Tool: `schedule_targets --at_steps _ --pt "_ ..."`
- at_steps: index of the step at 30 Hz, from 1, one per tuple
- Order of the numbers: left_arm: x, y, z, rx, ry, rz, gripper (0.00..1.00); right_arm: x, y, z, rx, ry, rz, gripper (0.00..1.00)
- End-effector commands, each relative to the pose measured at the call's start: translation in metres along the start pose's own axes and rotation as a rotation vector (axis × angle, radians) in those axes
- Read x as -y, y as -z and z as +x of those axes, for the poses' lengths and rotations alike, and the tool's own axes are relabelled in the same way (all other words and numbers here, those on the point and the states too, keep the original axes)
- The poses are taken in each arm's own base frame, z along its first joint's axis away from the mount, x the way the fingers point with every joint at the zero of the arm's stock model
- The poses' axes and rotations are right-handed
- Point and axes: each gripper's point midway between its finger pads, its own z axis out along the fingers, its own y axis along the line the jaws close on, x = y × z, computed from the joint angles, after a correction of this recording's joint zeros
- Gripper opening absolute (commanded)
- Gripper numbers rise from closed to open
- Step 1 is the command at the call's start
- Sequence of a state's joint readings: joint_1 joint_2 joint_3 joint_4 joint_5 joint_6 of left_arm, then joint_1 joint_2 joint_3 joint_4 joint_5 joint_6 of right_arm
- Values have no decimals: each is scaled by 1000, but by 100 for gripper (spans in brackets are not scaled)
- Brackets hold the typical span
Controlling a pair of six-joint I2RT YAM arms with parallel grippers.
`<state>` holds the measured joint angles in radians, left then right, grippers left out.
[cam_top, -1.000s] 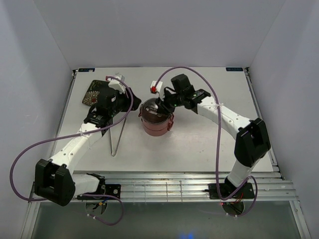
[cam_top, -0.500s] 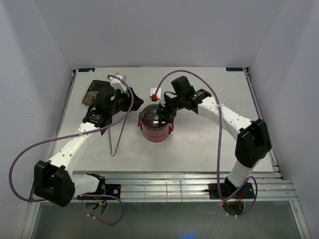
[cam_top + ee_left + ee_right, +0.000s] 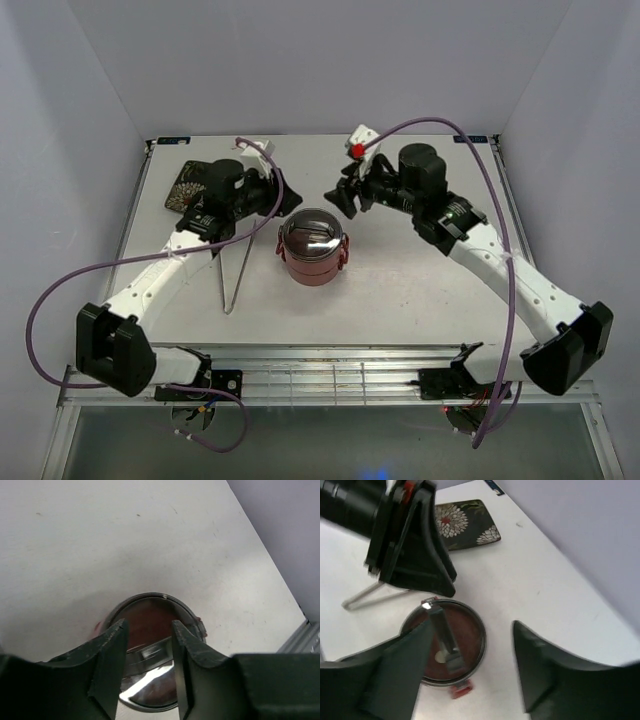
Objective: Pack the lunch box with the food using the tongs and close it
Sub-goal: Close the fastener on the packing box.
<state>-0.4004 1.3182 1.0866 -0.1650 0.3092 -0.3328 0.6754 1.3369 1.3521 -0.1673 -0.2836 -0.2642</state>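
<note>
Red lunch box (image 3: 312, 245) near both jaws

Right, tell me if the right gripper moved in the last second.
Yes: the right gripper pulled off the lunch box, toward the table's far edge.

Our left arm (image 3: 160, 275) stretched up the left of frame, our left gripper (image 3: 290, 204) part spread, our right arm (image 3: 500, 265) angled in from lower right, our right gripper (image 3: 336, 197) spread wide at upper centre

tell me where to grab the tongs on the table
Likely midway along the tongs, coming straight down and closing across both slim arms. They lie flat in a narrow V, joined end toward the robot, so squeezing there pinches them together.
</note>
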Motion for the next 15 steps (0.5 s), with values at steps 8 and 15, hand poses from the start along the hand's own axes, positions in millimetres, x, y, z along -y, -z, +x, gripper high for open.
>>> schedule_targets --at_steps 8,15 --pt "61 -32 16 -64 -167 147 18 14 38 121 -219 -652 429 8" --pt "47 -40 67 -113 -149 144 10 16 49 185 -393 -820 647 8"
